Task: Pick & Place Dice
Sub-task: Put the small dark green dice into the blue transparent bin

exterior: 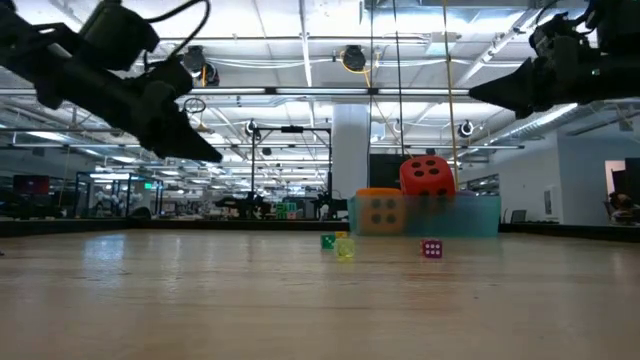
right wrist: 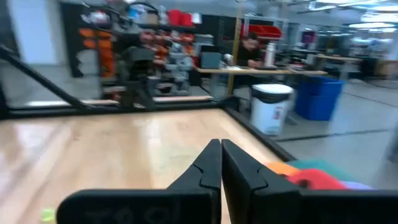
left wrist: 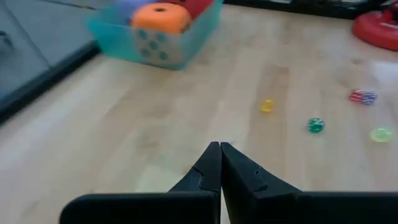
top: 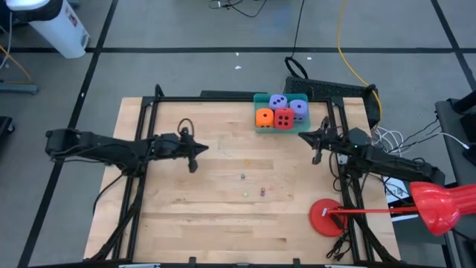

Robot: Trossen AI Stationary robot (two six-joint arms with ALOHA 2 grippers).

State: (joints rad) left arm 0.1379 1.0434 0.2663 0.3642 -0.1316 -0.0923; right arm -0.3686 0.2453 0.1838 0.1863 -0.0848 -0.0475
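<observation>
Four soft cubic dice (top: 280,111), teal bin (top: 259,97).

We see four soft dice with dark pips packed together in a teal tray (top: 259,98) at the table's far edge, right of centre: orange die (top: 264,117) beside red die (top: 283,117), two lavender dice (top: 278,102) (top: 297,107) behind them.

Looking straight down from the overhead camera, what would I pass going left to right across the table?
Left gripper, shut → tiny dice mid-table → teal tray holding the four big dice → right gripper, shut → red disc.
</observation>
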